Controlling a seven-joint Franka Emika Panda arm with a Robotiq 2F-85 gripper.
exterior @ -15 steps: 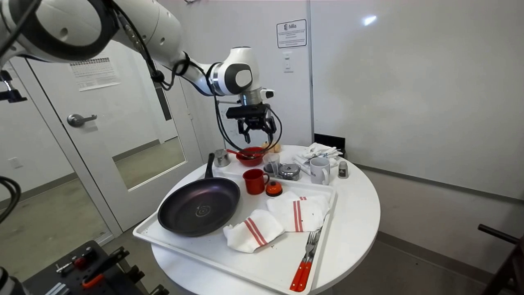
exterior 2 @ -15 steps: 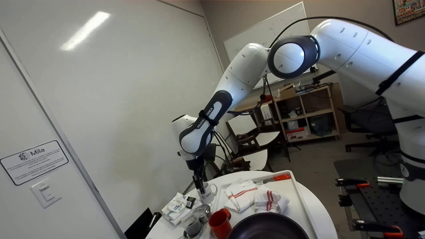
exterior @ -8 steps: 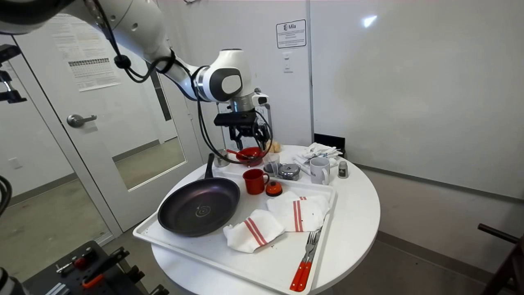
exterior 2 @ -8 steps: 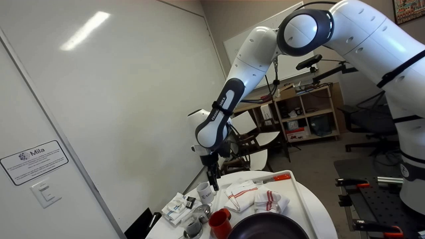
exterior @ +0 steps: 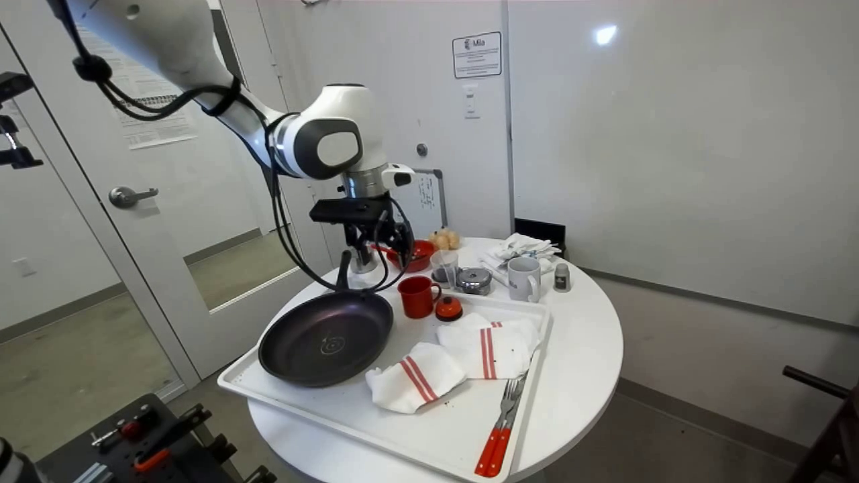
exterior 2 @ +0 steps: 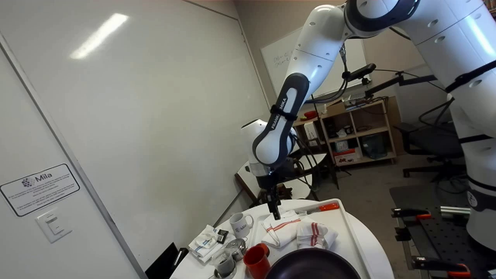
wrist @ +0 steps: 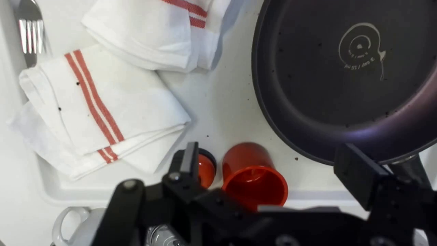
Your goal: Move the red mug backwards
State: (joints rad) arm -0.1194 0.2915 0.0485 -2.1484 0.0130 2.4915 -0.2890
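Note:
The red mug [exterior: 415, 299] stands upright near the back edge of the white tray [exterior: 315, 429]; its loop handle points right in this exterior view. The mug also shows in an exterior view [exterior 2: 256, 263] at the bottom, cut by the frame edge. In the wrist view the mug [wrist: 246, 156] appears between the open fingers, closer to the left one; its handle is hidden there. My gripper [exterior: 384, 261] is open and empty, held above the table and apart from the mug. It also shows in an exterior view [exterior 2: 275, 213] and the wrist view [wrist: 269, 155].
A black frying pan [exterior: 325, 342] lies left of the mug, and a small orange-red round object [exterior: 449, 308] sits right against its other side. Striped cloths [exterior: 490, 349] lie in front. A clear glass [exterior: 444, 267], metal pot [exterior: 475, 282], grey mug [exterior: 524, 278] and red bowl [exterior: 419, 256] stand behind.
The arm and open gripper have moved left and lower in an exterior view, and to the right in an exterior view, away from the grey mug. The red mug and tray things stay in place.

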